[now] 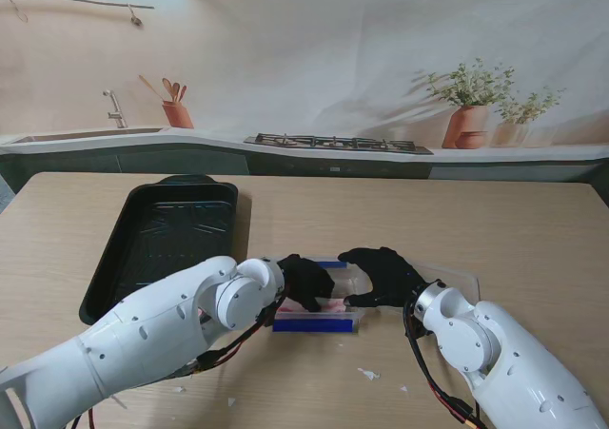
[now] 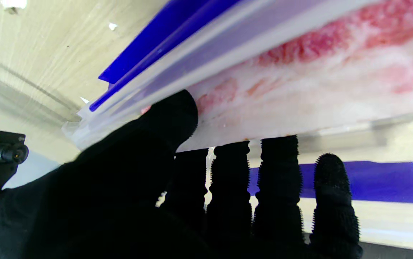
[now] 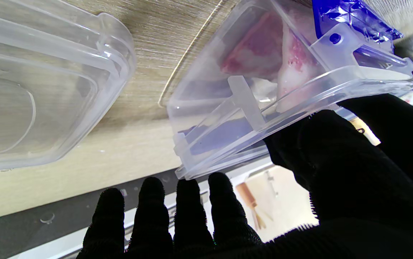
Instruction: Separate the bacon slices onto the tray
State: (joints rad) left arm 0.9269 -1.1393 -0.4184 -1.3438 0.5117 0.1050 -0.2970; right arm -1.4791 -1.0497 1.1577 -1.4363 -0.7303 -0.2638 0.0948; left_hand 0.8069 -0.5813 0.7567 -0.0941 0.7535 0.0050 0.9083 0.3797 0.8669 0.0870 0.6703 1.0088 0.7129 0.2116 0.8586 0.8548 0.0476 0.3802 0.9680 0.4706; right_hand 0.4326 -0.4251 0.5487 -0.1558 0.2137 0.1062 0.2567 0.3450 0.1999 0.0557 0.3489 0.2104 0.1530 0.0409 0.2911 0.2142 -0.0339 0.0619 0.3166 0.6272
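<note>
bacon (image 1: 328,306) in clear container (image 1: 350,282), black tray (image 1: 124,275)

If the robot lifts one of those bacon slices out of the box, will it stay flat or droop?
Probably droop: the bacon looks thin, raw and soft, lying limp in the clear box. Its pale, wet-looking fat suggests it is slippery and may cling to neighbouring slices. It should be light.

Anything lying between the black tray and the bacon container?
Only the left hand and forearm crossing bare table between the black tray and bacon container, per the stand view.
</note>
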